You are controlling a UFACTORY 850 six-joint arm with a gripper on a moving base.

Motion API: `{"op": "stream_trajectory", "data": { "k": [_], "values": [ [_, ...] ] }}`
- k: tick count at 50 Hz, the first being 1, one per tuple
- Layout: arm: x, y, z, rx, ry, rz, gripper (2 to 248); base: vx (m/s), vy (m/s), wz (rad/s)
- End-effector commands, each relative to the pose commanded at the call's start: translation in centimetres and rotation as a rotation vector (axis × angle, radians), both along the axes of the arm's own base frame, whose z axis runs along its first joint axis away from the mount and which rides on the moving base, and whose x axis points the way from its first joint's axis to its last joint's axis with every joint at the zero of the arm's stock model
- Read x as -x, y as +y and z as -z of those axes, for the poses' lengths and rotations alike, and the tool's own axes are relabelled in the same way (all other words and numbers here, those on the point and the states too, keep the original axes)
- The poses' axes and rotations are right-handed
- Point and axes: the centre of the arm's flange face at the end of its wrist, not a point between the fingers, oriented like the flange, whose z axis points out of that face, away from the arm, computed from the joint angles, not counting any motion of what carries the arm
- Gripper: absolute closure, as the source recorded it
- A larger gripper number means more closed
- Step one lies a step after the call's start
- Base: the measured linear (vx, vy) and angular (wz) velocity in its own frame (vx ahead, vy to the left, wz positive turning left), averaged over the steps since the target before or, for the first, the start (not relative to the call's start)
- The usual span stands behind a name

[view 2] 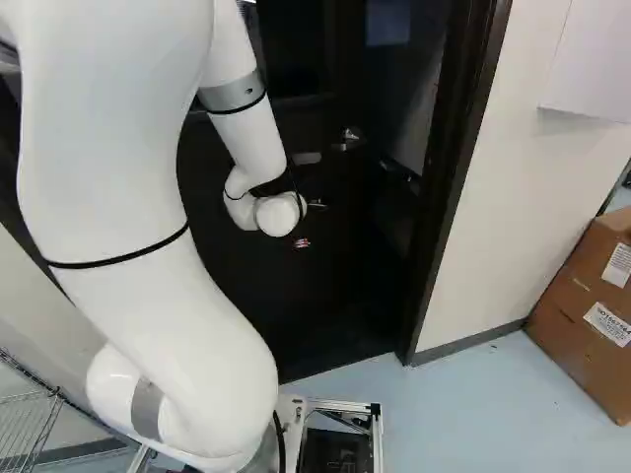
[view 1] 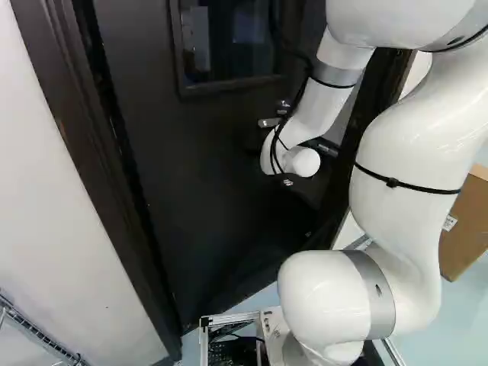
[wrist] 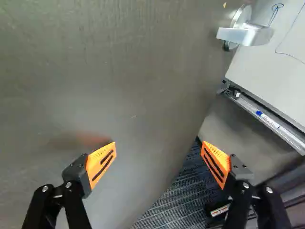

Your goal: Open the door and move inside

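The gripper (wrist: 159, 143) stands wide open and empty before the door (view 1: 206, 168), ajar on the right, so best push steadily inward near the lever handle (wrist: 245, 35), keeping the right finger (wrist: 215, 163) off the door's edge.

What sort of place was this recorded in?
Probably an office or lab building, at a doorway: a door ajar, a whiteboard with a tray beyond it, and a cardboard box on the floor.
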Motion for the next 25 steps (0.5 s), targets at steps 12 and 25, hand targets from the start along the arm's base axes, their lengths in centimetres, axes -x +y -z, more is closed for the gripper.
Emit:
{"op": "stream_trajectory", "data": {
  "k": [12, 25],
  "values": [
    [-0.4, 1.0, 0.0, 0.004, -0.001, -0.032, 3, 0.000, 0.000, 0.000],
    [-0.8, 2.2, 0.0, 0.012, -0.001, -0.076, 3, 0.000, 0.000, 0.000]
  ]
}}
